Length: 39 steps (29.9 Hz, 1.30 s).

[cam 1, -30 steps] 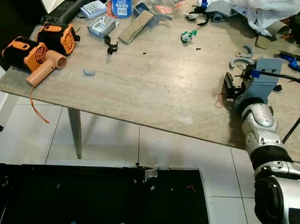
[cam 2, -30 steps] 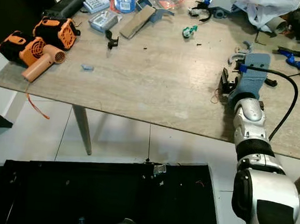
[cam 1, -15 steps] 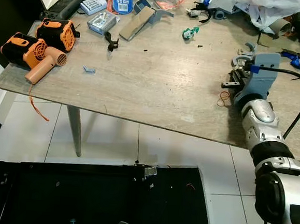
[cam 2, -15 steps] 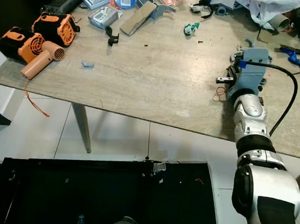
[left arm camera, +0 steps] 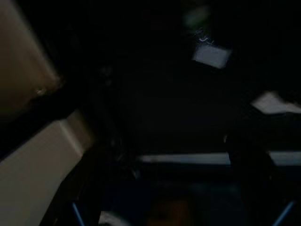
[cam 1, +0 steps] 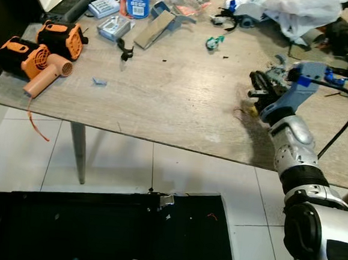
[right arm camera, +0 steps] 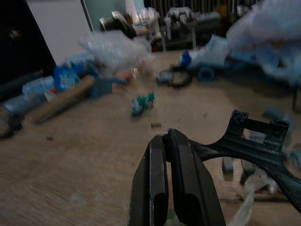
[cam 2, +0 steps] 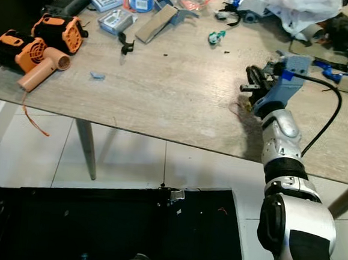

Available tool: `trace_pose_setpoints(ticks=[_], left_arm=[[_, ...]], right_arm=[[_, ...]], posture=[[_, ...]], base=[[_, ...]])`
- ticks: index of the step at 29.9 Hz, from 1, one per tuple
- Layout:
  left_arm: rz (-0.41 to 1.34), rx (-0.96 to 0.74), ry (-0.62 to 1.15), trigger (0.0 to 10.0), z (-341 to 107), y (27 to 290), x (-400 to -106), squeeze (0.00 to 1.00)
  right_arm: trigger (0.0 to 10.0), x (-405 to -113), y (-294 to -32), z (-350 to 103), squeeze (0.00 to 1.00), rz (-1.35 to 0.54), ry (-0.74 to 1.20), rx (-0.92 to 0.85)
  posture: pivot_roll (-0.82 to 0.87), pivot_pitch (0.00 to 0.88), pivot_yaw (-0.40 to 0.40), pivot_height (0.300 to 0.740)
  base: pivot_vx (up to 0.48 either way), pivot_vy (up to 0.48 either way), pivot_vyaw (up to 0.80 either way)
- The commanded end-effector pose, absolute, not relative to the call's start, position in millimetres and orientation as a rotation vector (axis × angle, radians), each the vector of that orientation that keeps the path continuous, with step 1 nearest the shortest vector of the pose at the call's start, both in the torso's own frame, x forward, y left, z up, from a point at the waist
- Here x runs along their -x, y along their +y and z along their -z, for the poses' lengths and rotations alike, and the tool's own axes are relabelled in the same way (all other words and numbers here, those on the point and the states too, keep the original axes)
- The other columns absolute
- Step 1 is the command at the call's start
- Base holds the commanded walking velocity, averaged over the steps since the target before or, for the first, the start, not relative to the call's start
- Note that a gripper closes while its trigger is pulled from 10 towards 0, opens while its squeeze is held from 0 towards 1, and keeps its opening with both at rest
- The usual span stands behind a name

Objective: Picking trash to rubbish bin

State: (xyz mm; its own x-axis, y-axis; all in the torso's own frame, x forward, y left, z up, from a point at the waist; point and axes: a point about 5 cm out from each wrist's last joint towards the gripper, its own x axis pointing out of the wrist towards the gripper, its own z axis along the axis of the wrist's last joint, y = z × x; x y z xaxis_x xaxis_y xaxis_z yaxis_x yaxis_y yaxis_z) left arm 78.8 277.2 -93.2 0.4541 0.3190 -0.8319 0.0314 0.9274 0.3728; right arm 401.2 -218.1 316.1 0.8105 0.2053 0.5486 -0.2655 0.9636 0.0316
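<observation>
Right arm (cam 1: 298,158): silver, jointed segments extended forward from the lower right, reaching over the near edge of the surface (cam 1: 182,100) toward its right side. Wrist: a blue housing (cam 1: 297,91) with a black cable (cam 1: 343,119) looping back from it. Right gripper (cam 1: 257,87): raised above the surface, pointing toward the robot's left. Fingers (right arm camera: 160,188): two long black fingers nearly closed on a black plastic part, a narrow gap between them in the right wrist view. Left wrist view: very dark; nothing of the left gripper can be made out.
</observation>
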Motion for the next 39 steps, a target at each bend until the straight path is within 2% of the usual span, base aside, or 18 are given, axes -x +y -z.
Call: trace_pose_setpoints(ticks=[1, 3, 6, 7, 8, 9, 13, 19, 21, 22, 24, 25, 26, 27, 31, 35, 39], left_arm=[[-0.26, -0.41, 1.151, 10.0, 92.3, 291.5, -60.2, 0.0], [-0.34, -0.329, 1.093, 10.0, 89.1, 293.6, -71.6, 0.0], [-0.38, 0.142, 0.91, 10.0, 88.0, 271.0, -108.6, 0.0], [-0.38, 0.142, 0.91, 10.0, 88.0, 271.0, -108.6, 0.0], [-0.304, 0.28, 0.846, 10.0, 86.3, 255.4, -127.5, 0.0], [-0.304, 0.28, 0.846, 10.0, 86.3, 255.4, -127.5, 0.0], [-0.076, 0.428, 0.807, 10.0, 84.0, 214.6, -157.1, 0.0], [-0.013, 0.434, 0.832, 10.0, 85.6, 200.4, -160.5, 0.0], [0.006, 0.449, 0.857, 10.0, 88.1, 194.9, -157.3, 0.0], [0.006, 0.449, 0.857, 10.0, 88.1, 194.9, -157.3, 0.0], [0.014, 0.458, 0.885, 10.0, 90.9, 193.5, -151.2, 0.0], [0.013, 0.465, 0.895, 10.0, 92.1, 193.6, -148.3, 0.0], [0.013, 0.465, 0.895, 10.0, 92.1, 193.6, -148.3, 0.0], [0.006, 0.473, 0.906, 10.0, 93.2, 194.2, -145.4, 0.0], [0.0, 0.484, 0.921, 10.0, 94.5, 194.8, -142.2, 0.0], [0.021, 0.485, 0.933, 10.0, 95.0, 190.6, -142.6, 0.0], [0.028, 0.49, 0.927, 10.0, 94.3, 188.4, -145.3, 0.0]], right_arm=[[0.0, -397.1, -224.0, -317.3, 0.0, -0.26, -0.61, -0.121], [0.0, -394.9, -226.5, -320.5, 0.0, -0.272, -0.635, -0.135], [0.0, -390.0, -230.4, -326.2, 0.0, -0.298, -0.689, -0.189], [0.0, -390.0, -230.4, -326.2, 0.0, -0.298, -0.689, -0.189], [0.0, -387.9, -230.3, -328.0, 0.0, -0.319, -0.715, -0.219], [0.0, -387.9, -230.3, -328.0, 0.0, -0.319, -0.715, -0.219], [0.0, -379.5, -223.3, -332.4, 0.0, -0.43, -0.798, -0.341], [0.0, -370.4, -214.6, -331.2, 0.0, -0.576, -0.847, -0.506], [0.0, -359.6, -201.6, -321.2, 0.0, -0.726, -0.849, -0.623], [0.0, -359.6, -201.6, -321.2, 0.0, -0.726, -0.849, -0.623], [0.0, -350.4, -184.6, -304.9, 0.0, -0.829, -0.808, -0.703], [1.4, -346.7, -176.7, -297.4, 0.0, -0.861, -0.784, -0.746], [1.4, -346.7, -176.7, -297.4, 0.0, -0.861, -0.784, -0.746], [10.0, -340.3, -166.3, -289.7, 0.0, -0.919, -0.762, -0.791], [10.0, -325.3, -146.3, -276.3, 0.0, -1.067, -0.711, -0.881], [10.0, -286.9, -106.5, -254.9, 0.0, -1.39, -0.575, -0.878], [10.0, -275.8, -96.6, -250.2, 0.0, -1.477, -0.529, -0.912]], posture=[[0.01, 0.346, 0.039, 0.74], [0.0, 0.325, 0.037, 0.74], [-0.01, 0.292, 0.034, 0.74], [-0.01, 0.292, 0.034, 0.74], [-0.01, 0.275, 0.034, 0.74], [-0.01, 0.275, 0.034, 0.74], [-0.03, 0.224, 0.035, 0.74], [-0.04, 0.189, 0.036, 0.74], [-0.06, 0.166, 0.036, 0.74], [-0.06, 0.166, 0.036, 0.74], [-0.06, 0.151, 0.039, 0.74], [-0.07, 0.144, 0.042, 0.74], [-0.07, 0.144, 0.042, 0.74], [-0.07, 0.133, 0.045, 0.74], [-0.09, 0.127, 0.057, 0.74], [-0.09, 0.126, 0.061, 0.74], [-0.09, 0.127, 0.061, 0.74]], base=[[0.0, 0.0, 0.0], [0.0, 0.0, 0.0], [0.0, 0.0, 0.0], [0.0, 0.0, 0.0], [0.0, 0.0, 0.0], [0.0, 0.0, 0.0], [0.0, 0.0, 0.0], [0.0, 0.0, 0.0], [0.0, 0.0, 0.0], [0.0, 0.0, 0.0], [0.0, 0.0, 0.0], [0.0, 0.0, 0.0], [0.0, 0.0, 0.0], [0.0, 0.0, 0.0], [0.0, 0.0, 0.0], [0.0, 0.0, 0.0], [0.0, 0.0, 0.0]])
